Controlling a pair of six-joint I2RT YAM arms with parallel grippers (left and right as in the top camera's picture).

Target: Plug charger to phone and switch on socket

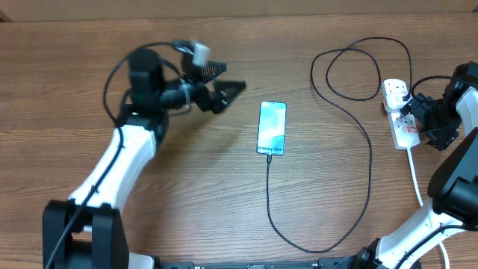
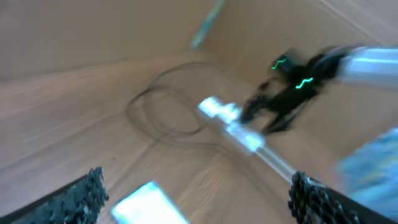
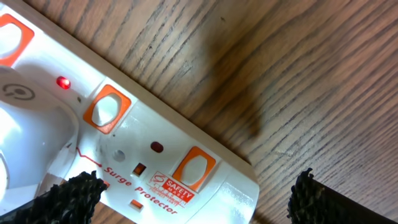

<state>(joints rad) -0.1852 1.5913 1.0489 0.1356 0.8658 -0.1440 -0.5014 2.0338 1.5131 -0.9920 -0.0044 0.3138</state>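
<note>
Lamp (image 3: 63, 82) on socket (image 3: 146, 140) glows red in right wrist view alone; left gripper (image 1: 232, 78), right gripper (image 3: 194, 202) spread.

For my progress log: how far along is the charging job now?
Looks done: the charger meets the phone at its lower edge, and one red light glows on the socket. In hand: the right gripper hovers open over the socket. The left gripper is open, apart from the phone. Remaining: apparently nothing, perhaps only withdrawing.

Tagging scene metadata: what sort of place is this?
Probably a robot lab or test bench, not a home: a wood-grain table, a left arm and right arm reaching over it, and only a phone, charger and socket laid out.
</note>
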